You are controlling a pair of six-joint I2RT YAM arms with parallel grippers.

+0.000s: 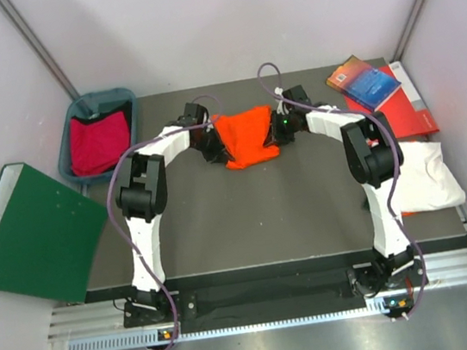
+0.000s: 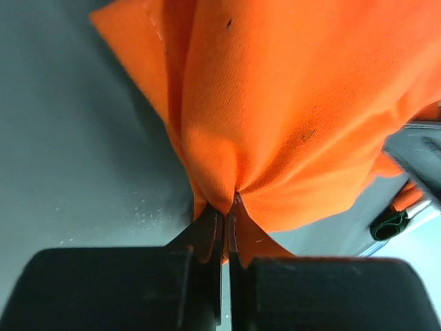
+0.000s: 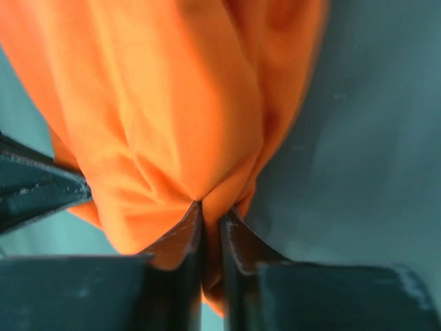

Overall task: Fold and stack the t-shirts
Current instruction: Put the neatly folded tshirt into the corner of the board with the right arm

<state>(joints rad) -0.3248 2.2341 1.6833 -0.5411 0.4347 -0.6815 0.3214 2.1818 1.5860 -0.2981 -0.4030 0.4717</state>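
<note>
jaws of left gripper [image 2: 224, 215] and right gripper [image 3: 210, 217] clamp opposite edges of orange t-shirt [image 1: 246, 138]

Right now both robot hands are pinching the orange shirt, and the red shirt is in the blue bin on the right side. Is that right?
Not quite. The left gripper and right gripper do pinch the orange shirt, and the red shirt is in the blue bin, but the bin sits on the left side, as the top external view shows.
</note>
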